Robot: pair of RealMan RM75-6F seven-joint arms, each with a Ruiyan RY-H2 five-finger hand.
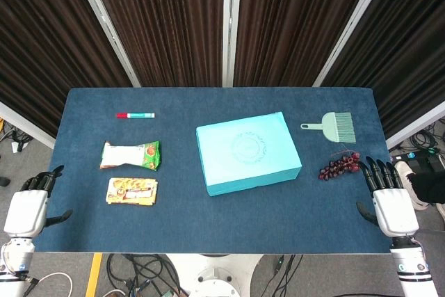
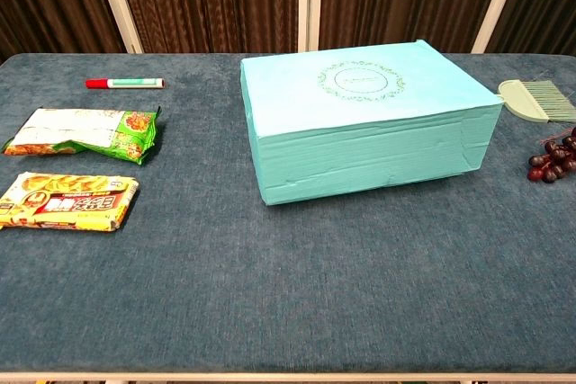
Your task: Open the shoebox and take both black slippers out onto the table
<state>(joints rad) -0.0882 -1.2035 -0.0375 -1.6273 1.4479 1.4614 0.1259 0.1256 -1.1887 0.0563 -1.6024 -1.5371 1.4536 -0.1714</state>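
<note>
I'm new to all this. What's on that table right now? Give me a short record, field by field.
box: teal shoebox, lid shut, mid-table
slippers: not visible
left of box: red-capped marker, green snack pack, yellow snack pack
right of box: green brush, dark grapes
left hand: at near left edge, holding nothing
right hand: at near right edge, holding nothing
surface: blue table

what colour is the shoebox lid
Light turquoise, with a faint round wreath emblem; the shoebox shows best in the chest view.

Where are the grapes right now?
The grapes lie on the table's right side in the head view, just below the green brush and right of the closed shoebox, close to the right hand.
</note>
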